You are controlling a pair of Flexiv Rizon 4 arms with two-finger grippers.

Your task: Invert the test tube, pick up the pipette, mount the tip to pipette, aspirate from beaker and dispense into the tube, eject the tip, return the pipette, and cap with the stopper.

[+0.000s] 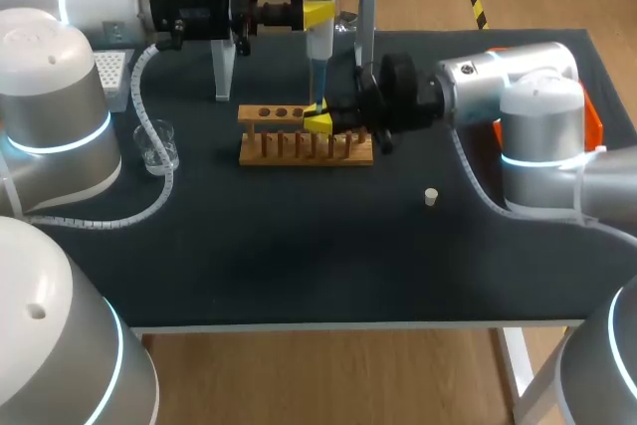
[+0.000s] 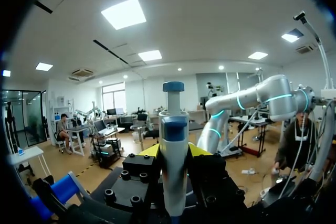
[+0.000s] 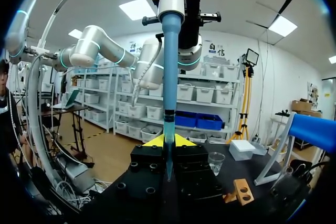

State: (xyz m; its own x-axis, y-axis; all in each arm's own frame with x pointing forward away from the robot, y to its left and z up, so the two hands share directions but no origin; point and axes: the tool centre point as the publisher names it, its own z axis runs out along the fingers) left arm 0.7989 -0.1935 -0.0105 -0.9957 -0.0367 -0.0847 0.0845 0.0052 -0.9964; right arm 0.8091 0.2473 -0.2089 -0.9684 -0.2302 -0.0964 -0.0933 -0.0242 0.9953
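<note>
Head view: the left tool (image 1: 316, 15) comes in from the far left and is clenched on the pipette (image 1: 319, 42), which stands upright. Its blue shaft (image 1: 319, 82) points down to the right tool (image 1: 318, 122). That tool reaches in from the right, and its yellow tips are drawn together just over the wooden rack (image 1: 269, 151) at mid-surface. The beaker (image 1: 159, 146) stands well left of the rack. The white stopper (image 1: 431, 196) lies alone to the right and nearer, on the dark surface (image 1: 299, 256).

Left wrist view: the pipette's grey body with its blue cap stands between the two yellow tips, gripped from both sides.

Right wrist view: the right tool's fingers are closed on a clear, upright pipette tip (image 3: 168, 129). The blue shaft runs down into the tip from the left tool above. The beaker and the rack's end lie just beyond, to one side.
</note>
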